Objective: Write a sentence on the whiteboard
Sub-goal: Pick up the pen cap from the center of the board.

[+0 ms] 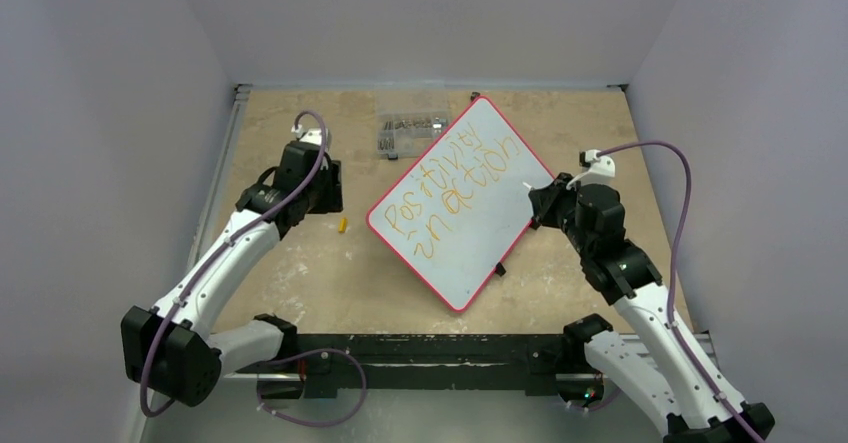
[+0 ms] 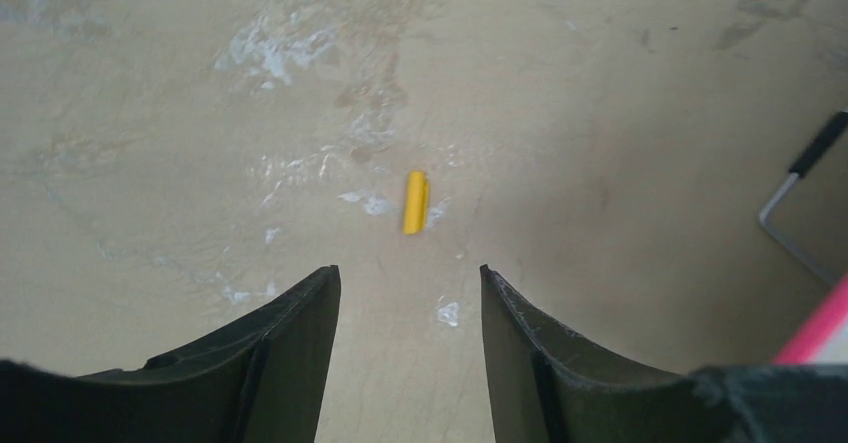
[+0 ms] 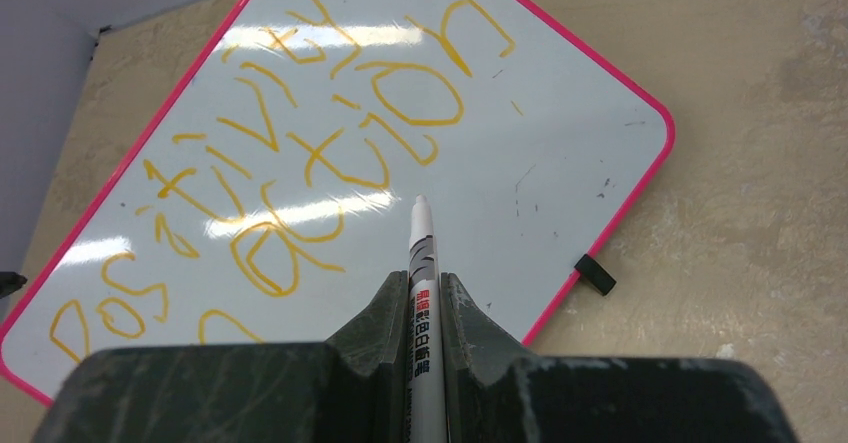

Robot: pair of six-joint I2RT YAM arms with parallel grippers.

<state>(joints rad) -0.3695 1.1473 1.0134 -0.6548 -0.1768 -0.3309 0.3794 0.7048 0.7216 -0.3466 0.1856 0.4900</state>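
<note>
As the sentence (image 3: 300, 153) looks finished, my right end effector (image 3: 416, 285) pinches the uncapped marker (image 3: 421, 238); left end effector (image 2: 410, 281) spread, cap (image 2: 415, 202) at 12 o'clock.

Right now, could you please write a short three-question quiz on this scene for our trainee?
1. True or false: the left end effector holds the marker.
2. What lies on the table ahead of the open left end effector? A) a small yellow cylinder B) a sponge C) a screwdriver
3. Fill in: the sentence on the whiteboard reads "Positivity in ____".
Key: 1 false, the right end effector grips it; 2 A; 3 action.
</note>
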